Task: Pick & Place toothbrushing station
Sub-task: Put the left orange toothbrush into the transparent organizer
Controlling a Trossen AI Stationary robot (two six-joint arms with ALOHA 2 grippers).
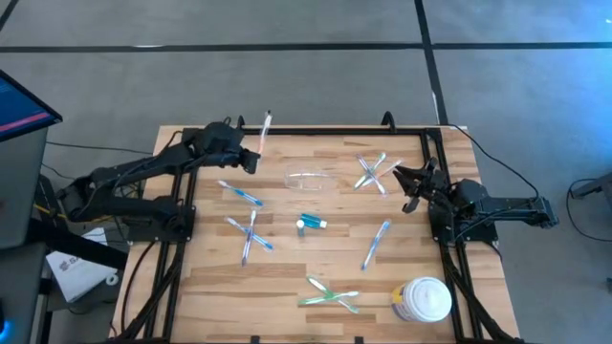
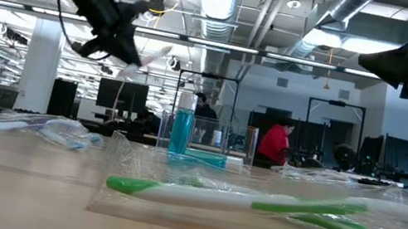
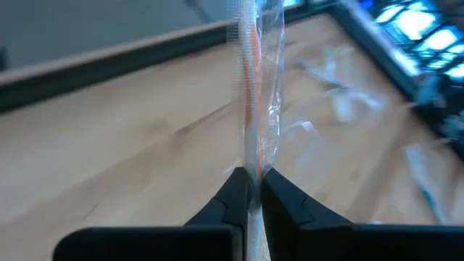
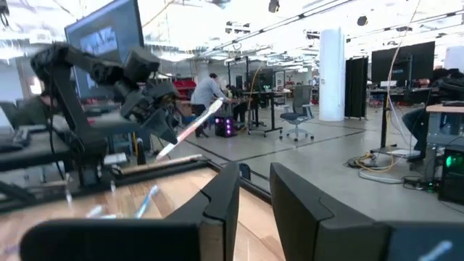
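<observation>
Above the table's far left, the left gripper (image 1: 254,153) hangs in the air, pinching a wrapped whitish toothbrush (image 1: 265,131) by one end; its length juts past the fingertips toward the far edge. To its right the clear holder (image 1: 309,179) lies on the table (image 1: 287,287). Over the right edge the right gripper (image 1: 409,188) waits with fingers parted, holding nothing.

Light wood table (image 1: 287,277), plank-striped grain, black frame. Whitish toothbrush (image 3: 254,94) with orange-red streak, clear crinkly wrap, pinched in black left gripper (image 3: 251,190). Teal tube (image 1: 311,224) with white end. Blue toothbrushes (image 1: 241,194), translucent. Green-and-white toothbrushes (image 2: 256,201). Clear holder (image 1: 308,179), see-through. White jar (image 1: 424,299), yellow on label. Black right gripper (image 4: 254,190). Grey floor, dark lines.
</observation>
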